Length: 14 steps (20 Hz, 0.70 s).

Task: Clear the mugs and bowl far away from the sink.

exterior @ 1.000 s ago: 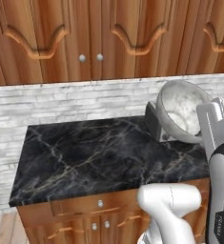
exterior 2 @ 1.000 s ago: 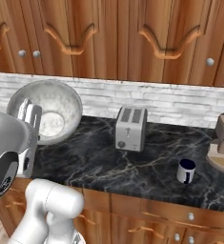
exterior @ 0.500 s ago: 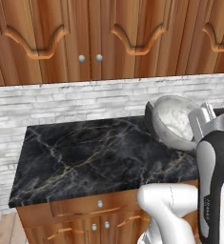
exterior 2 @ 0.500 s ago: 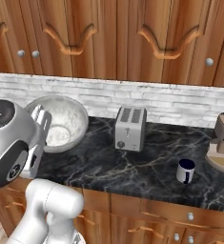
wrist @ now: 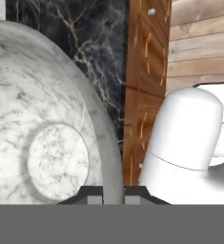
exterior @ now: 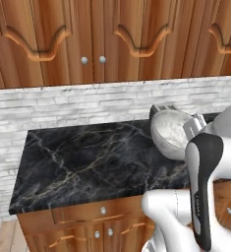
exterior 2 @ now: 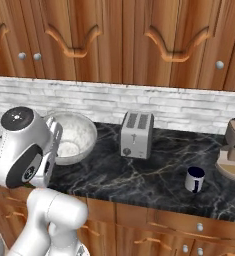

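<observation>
The gripper (wrist: 113,190) pinches the rim of the bowl (exterior 2: 74,136) left of the toaster (exterior 2: 137,135); next, set it down there, I think.

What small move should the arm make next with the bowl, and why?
Probably lower the bowl a little further until it rests on the black counter. It is tilted, held by its rim in the gripper, low over the counter left of the toaster.
</observation>
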{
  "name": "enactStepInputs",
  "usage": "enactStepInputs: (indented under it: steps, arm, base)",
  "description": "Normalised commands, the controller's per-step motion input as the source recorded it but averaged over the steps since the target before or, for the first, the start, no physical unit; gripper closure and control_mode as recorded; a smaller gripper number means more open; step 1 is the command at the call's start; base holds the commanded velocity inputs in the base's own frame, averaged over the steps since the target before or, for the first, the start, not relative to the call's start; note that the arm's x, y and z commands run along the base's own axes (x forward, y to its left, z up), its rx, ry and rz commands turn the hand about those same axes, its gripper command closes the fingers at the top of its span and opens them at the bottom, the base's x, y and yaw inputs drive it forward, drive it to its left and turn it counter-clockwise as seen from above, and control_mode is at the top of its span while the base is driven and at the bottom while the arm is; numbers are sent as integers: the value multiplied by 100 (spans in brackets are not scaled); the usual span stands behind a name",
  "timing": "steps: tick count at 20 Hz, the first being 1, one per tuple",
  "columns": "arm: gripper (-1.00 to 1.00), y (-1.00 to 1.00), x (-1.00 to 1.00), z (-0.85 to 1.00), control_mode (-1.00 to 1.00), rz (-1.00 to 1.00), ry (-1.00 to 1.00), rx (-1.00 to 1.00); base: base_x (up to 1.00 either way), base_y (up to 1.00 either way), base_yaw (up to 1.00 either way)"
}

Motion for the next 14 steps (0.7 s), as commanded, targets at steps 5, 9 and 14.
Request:
enactStepInputs:
  steps: [5,9,14]
  arm:
    - [100,11,65,-44,-100,0,7,0]
    - [100,20,74,-49,-100,0,5,-2]
    - [100,17,76,-50,-100,0,3,-1]
  base:
    - [0,0,0]
    - [0,0,0]
    - [0,0,0]
